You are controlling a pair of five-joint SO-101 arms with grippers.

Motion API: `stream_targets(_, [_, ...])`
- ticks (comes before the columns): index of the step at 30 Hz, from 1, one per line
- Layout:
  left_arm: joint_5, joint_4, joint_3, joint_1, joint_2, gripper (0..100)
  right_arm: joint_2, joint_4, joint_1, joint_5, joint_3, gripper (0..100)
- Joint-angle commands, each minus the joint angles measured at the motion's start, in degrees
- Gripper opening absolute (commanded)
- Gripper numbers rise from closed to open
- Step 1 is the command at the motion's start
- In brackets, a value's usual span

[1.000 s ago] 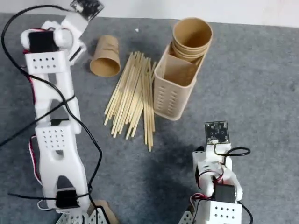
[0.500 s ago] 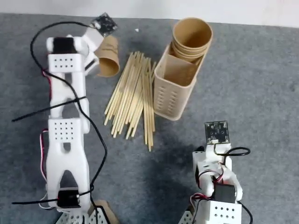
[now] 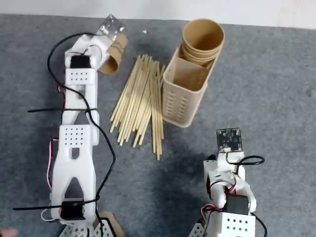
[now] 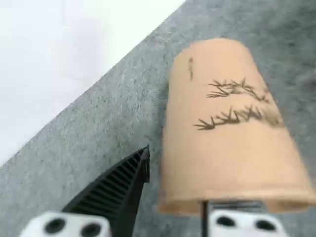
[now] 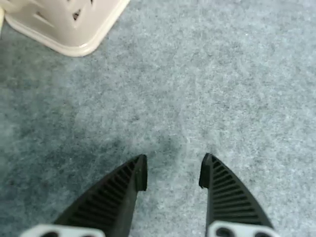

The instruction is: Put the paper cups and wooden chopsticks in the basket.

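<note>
left gripper (image 4: 175, 192): open astride tipped paper cup (image 3: 113, 58), upper left, ready to grasp | right gripper (image 5: 173, 173): open, idle above counter (image 5: 222, 89)

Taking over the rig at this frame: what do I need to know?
Left gripper: jaws open at the rim of the loose cup, which lies on its side; not gripped.
Right gripper: jaws open, holding nothing, low over the mat near the basket.
Done: stacked cups stand in the basket's far compartment.
Left: grip the loose cup and add it to the basket, then the chopsticks, which lie in a pile beside the basket, none in it.
</note>
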State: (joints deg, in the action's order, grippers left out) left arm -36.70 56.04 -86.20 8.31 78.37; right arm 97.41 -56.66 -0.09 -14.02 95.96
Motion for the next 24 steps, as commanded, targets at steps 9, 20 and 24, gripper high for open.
stream_targets(9, [-1.0,3.3,-5.7,-0.1,-0.9,0,0.6,-0.2,-0.3,0.4,0.7,18.0])
stream_targets(20, [3.3,38.7,-9.0,-5.0,-25.8,0,0.6,-0.2,-0.3,0.4,0.7,18.0])
stream_targets(24, [3.7,45.1,-8.3,-7.8,-37.1,0,0.6,-0.2,-0.3,0.4,0.7,18.0])
